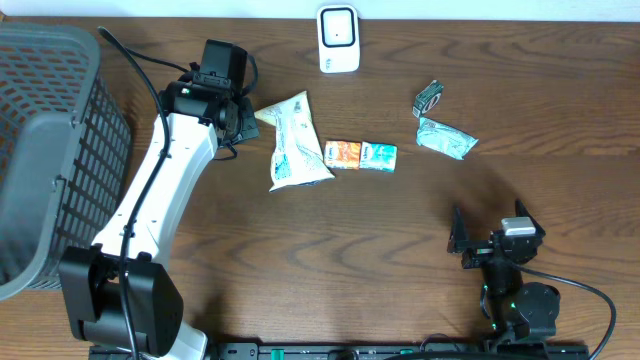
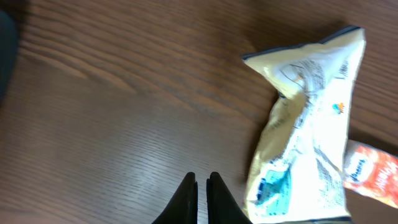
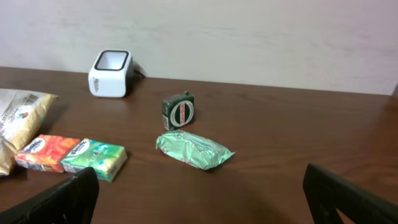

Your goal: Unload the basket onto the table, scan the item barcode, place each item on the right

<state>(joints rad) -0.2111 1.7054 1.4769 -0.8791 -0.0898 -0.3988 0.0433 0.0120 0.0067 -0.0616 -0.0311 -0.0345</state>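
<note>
A white barcode scanner point(image 1: 339, 38) stands at the table's far edge, also visible in the right wrist view point(image 3: 110, 73). A cream snack bag point(image 1: 293, 142) lies mid-table, with an orange pack point(image 1: 344, 153) and a green pack point(image 1: 379, 155) beside it. To the right are a small dark green box point(image 1: 429, 98) and a green foil pouch point(image 1: 445, 138). My left gripper point(image 1: 244, 118) is shut and empty just left of the bag's top corner; its closed tips point(image 2: 202, 178) hover over bare wood beside the bag point(image 2: 308, 130). My right gripper point(image 1: 490, 224) stands open and empty near the front, facing the pouch point(image 3: 193, 149).
A grey mesh basket point(image 1: 60, 150) fills the left end of the table, close to the left arm's base. The wall runs behind the scanner. Bare wood lies between the right gripper point(image 3: 199, 190) and the items.
</note>
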